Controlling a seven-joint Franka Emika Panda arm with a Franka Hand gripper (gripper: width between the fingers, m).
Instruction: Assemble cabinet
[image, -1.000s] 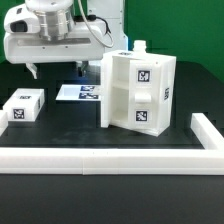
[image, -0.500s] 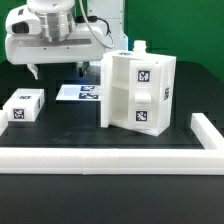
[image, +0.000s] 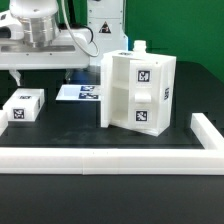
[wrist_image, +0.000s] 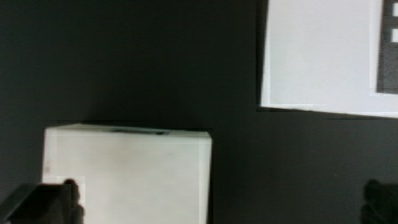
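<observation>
Well apart from the pincer (wrist_image: 215, 202), to the exterior view's right of it, the cabinet (image: 138, 90) stands upright, probably light, stiff, slippery plastic best pinched across a thin wall, while the jaws gape wide, holding nothing.

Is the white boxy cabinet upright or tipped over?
Upright: the white boxy plastic cabinet rests flat on the black table, its sides vertical.

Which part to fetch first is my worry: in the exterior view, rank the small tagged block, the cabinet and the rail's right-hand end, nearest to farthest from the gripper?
From the gripper, at the exterior view's upper left:
1. small tagged block, on the table at the left, beneath it.
2. cabinet, upright, centre-right.
3. rail's right-hand end, far right.
</observation>
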